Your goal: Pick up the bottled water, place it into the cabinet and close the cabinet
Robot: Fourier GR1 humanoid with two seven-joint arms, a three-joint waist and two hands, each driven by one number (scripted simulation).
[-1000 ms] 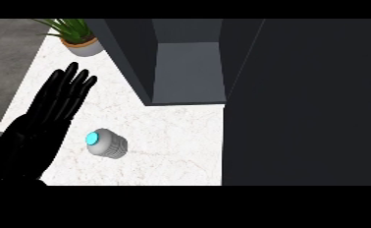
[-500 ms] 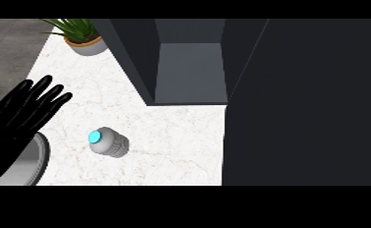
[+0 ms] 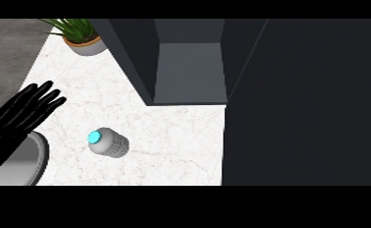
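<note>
The bottled water (image 3: 109, 143), a short grey bottle with a bright blue cap, stands on the white marble counter (image 3: 167, 128) in the head view. My left hand (image 3: 25, 111) shows at the left edge, fingers straight and spread, a short way up and left of the bottle and apart from it. The open cabinet (image 3: 185, 72) is a dark grey box with its inside visible, up and right of the bottle. Its dark door (image 3: 297, 104) stands open and fills the right side. My right hand does not show.
A potted plant (image 3: 83, 38) in a grey pot stands at the back left, beside the cabinet's left wall. A round grey rim (image 3: 39, 156) shows at the lower left under my forearm.
My left hand has drawn back toward the left and lower edge, away from the bottle. The grey rim under the forearm has come into view. The bottle has not moved.
</note>
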